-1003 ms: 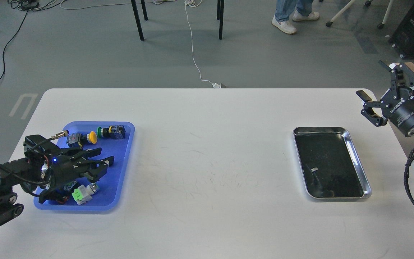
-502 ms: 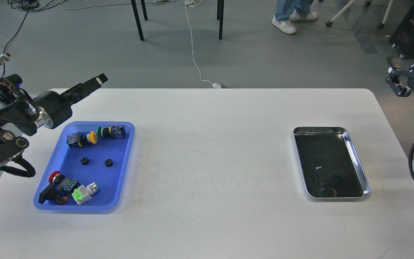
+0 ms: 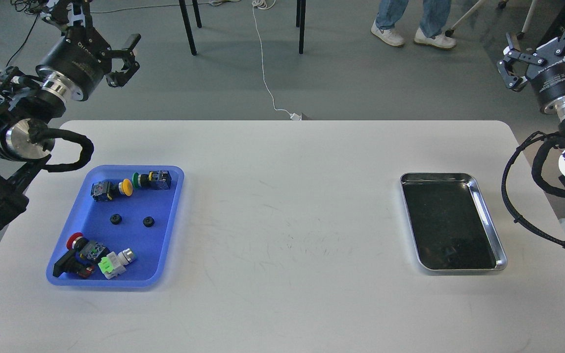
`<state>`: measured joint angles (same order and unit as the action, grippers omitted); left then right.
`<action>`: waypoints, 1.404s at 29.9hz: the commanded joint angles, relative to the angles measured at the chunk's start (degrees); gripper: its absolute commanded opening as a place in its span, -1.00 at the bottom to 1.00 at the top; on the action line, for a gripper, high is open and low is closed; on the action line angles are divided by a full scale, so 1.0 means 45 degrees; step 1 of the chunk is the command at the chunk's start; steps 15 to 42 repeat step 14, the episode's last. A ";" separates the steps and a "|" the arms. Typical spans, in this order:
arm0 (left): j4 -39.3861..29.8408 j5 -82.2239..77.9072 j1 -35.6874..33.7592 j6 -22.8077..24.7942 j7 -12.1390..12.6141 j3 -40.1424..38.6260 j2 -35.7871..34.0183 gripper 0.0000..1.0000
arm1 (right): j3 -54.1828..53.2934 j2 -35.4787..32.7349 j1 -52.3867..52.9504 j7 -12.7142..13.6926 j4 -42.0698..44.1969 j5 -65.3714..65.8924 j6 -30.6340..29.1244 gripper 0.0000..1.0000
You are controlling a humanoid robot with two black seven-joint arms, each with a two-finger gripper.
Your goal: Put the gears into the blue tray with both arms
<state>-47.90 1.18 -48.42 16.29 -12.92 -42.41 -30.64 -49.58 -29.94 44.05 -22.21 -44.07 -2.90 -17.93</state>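
Note:
The blue tray (image 3: 164, 230) lies on the white table at the left. Two small black gears (image 3: 115, 219) (image 3: 148, 221) rest side by side on its floor near the middle, a little apart. My left gripper (image 3: 95, 23) is raised high beyond the table's far left corner, well away from the tray, open and holding nothing. At the far right my right gripper (image 3: 543, 30) is also lifted above the table's edge, fingers spread and empty, with its upper finger partly cut off by the frame.
Coloured push-button switches (image 3: 130, 185) (image 3: 97, 256) lie at the tray's back and front ends. A shiny silver tray (image 3: 487, 218) with a dark bottom sits at the right. Beyond the table are chair legs, a white cable and a person's feet.
My left gripper has lifted off the blue tray and swung up to the far left, uncovering the two gears. The right gripper has risen and moved back too.

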 commanded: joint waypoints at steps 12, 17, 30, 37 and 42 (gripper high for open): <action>0.2969 0.1008 0.0545 0.0793 0.0684 -0.1357 0.2434 0.96 | -0.0956 0.2336 0.0797 0.1967 0.3133 -0.0859 -0.0155 0.98; 0.2948 0.1008 0.0584 0.0773 0.0626 -0.1338 0.2454 0.96 | -0.0723 0.2395 0.0855 0.1986 0.3309 -0.0859 -0.0155 0.99; 0.2948 0.1008 0.0584 0.0773 0.0626 -0.1338 0.2454 0.96 | -0.0723 0.2395 0.0855 0.1986 0.3309 -0.0859 -0.0155 0.99; 0.2948 0.1008 0.0584 0.0773 0.0626 -0.1338 0.2454 0.96 | -0.0723 0.2395 0.0855 0.1986 0.3309 -0.0859 -0.0155 0.99; 0.2948 0.1008 0.0584 0.0773 0.0626 -0.1338 0.2454 0.96 | -0.0723 0.2395 0.0855 0.1986 0.3309 -0.0859 -0.0155 0.99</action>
